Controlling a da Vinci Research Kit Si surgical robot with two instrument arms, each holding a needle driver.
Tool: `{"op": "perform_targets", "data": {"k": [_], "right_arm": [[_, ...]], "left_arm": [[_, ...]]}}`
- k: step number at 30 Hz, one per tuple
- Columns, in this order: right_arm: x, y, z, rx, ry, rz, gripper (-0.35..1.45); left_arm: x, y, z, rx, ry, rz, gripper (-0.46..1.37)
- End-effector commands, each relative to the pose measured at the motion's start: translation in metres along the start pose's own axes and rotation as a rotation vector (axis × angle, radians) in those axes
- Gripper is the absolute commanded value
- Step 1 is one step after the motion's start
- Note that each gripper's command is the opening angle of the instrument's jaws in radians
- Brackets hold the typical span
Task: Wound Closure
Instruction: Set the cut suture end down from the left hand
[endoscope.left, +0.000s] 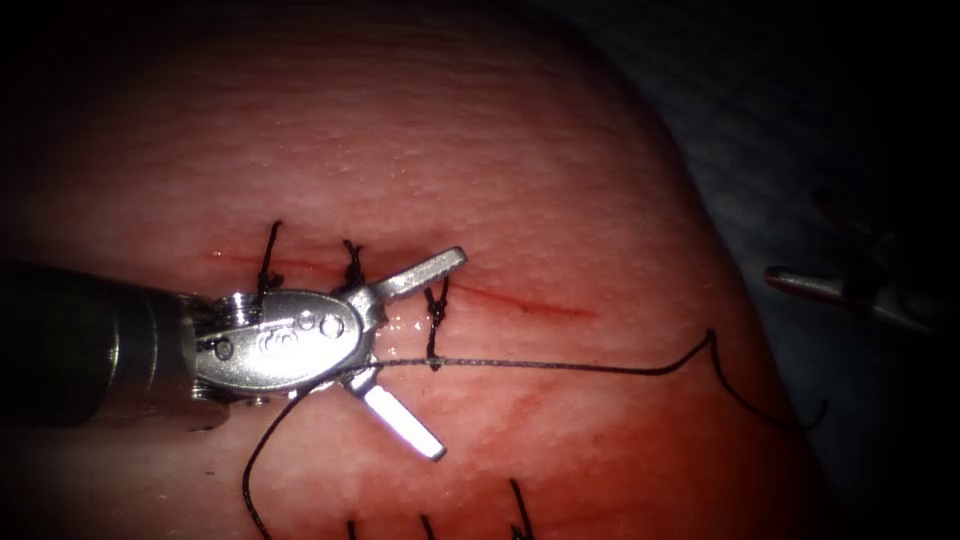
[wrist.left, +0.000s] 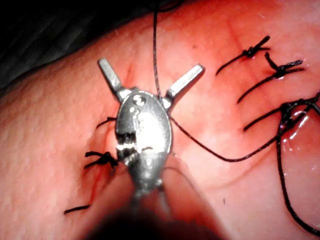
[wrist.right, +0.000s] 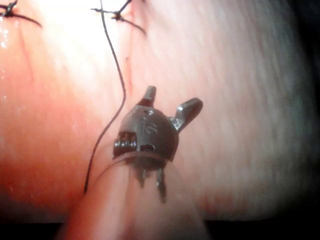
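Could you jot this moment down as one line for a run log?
left tool: jaws open, holds nothing | right tool: jaws open, holds nothing | thread: loose across tissue | cut: three knotted stitches

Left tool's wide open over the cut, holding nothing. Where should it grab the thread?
Probably the slack, nearly straight run of the thread just right of the left tool, below the cut. It lies free across the tissue, between the open jaws; close from the left.

Tissue: pink, bumpy pork, wet and shiny
Cut: thin red line across the tissue, three dark knots tied along its left part
Thread: long, black, lies loose just below the cut, runs right and curls down at the left
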Motion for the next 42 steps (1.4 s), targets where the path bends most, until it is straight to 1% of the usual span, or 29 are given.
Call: {"op": "perform_targets", "data": {"k": [1,3,5,8,9,11,12,13,15,17,18,20,25,28,29,30,33,34,35,36,37,38,40,42], "right_arm": [[0.0000,-0.0003,0.0005,0.027,0.001,0.000,1.40],[0.0001,-0.0009,0.0015,0.046,0.007,-0.003,1.40],[0.0003,-0.0014,0.0023,0.059,0.013,-0.012,1.39],[0.0005,-0.0017,0.0029,0.066,0.024,-0.015,1.39],[0.0006,-0.0019,0.0032,0.070,0.030,-0.019,1.38],[0.0008,-0.0021,0.0035,0.073,0.035,-0.017,1.37],[0.0009,-0.0022,0.0035,0.074,0.037,-0.022,1.37],[0.0009,-0.0022,0.0035,0.076,0.035,-0.022,1.37],[0.0010,-0.0023,0.0034,0.078,0.037,-0.022,1.37],[0.0010,-0.0024,0.0030,0.082,0.039,-0.022,1.36],[0.0010,-0.0024,0.0029,0.083,0.040,-0.022,1.36],[0.0011,-0.0023,0.0024,0.088,0.042,-0.022,1.34],[0.0014,-0.0021,0.0016,0.097,0.045,-0.027,1.29],[0.0014,-0.0022,0.0014,0.098,0.046,-0.033,1.29],[0.0014,-0.0022,0.0014,0.098,0.046,-0.033,1.28],[0.0014,-0.0022,0.0014,0.098,0.046,-0.033,1.29],[0.0014,-0.0023,0.0013,0.102,0.043,-0.034,1.29],[0.0013,-0.0024,0.0013,0.105,0.041,-0.035,1.29],[0.0014,-0.0025,0.0012,0.105,0.043,-0.041,1.29],[0.0014,-0.0025,0.0012,0.107,0.041,-0.041,1.29],[0.0014,-0.0026,0.0011,0.108,0.041,-0.041,1.28],[0.0015,-0.0027,0.0010,0.108,0.042,-0.041,1.28],[0.0015,-0.0028,0.0010,0.111,0.040,-0.041,1.27],[0.0016,-0.0028,0.0009,0.111,0.041,-0.047,1.27]], "left_arm": [[0.0001,-0.0004,-0.0007,0.019,-0.015,0.019,1.18],[0.0003,-0.0009,-0.0022,0.038,-0.041,0.041,1.17],[0.0002,-0.0012,-0.0037,0.056,-0.057,0.043,1.15],[-0.0001,-0.0017,-0.0055,0.070,-0.075,0.063,1.09],[-0.0004,-0.0020,-0.0065,0.080,-0.087,0.086,1.07],[-0.0008,-0.0027,-0.0082,0.096,-0.101,0.090,1.03],[-0.0010,-0.0030,-0.0090,0.108,-0.102,0.102,1.01],[-0.0011,-0.0031,-0.0092,0.111,-0.102,0.102,1.01],[-0.0015,-0.0036,-0.0104,0.129,-0.101,0.102,0.98],[-0.0019,-0.0044,-0.0119,0.144,-0.105,0.102,0.85],[-0.0019,-0.0045,-0.0121,0.146,-0.104,0.102,0.84],[-0.0022,-0.0050,-0.0131,0.153,-0.114,0.108,0.79],[-0.0018,-0.0059,-0.0150,0.188,-0.112,0.136,0.79],[-0.0013,-0.0069,-0.0169,0.229,-0.127,0.158,0.87],[-0.0013,-0.0073,-0.0179,0.237,-0.136,0.163,0.90],[-0.0013,-0.0074,-0.0181,0.238,-0.138,0.163,0.91],[-0.0016,-0.0079,-0.0202,0.247,-0.158,0.166,0.97],[-0.0017,-0.0081,-0.0208,0.247,-0.167,0.167,0.99],[-0.0019,-0.0085,-0.0219,0.256,-0.193,0.175,1.02],[-0.0020,-0.0086,-0.0223,0.257,-0.212,0.175,1.04],[-0.0022,-0.0089,-0.0232,0.280,-0.248,0.187,1.07],[-0.0025,-0.0093,-0.0242,0.308,-0.281,0.188,1.05],[-0.0027,-0.0098,-0.0252,0.333,-0.313,0.195,1.04],[-0.0030,-0.0102,-0.0261,0.365,-0.349,0.197,0.94]]}}
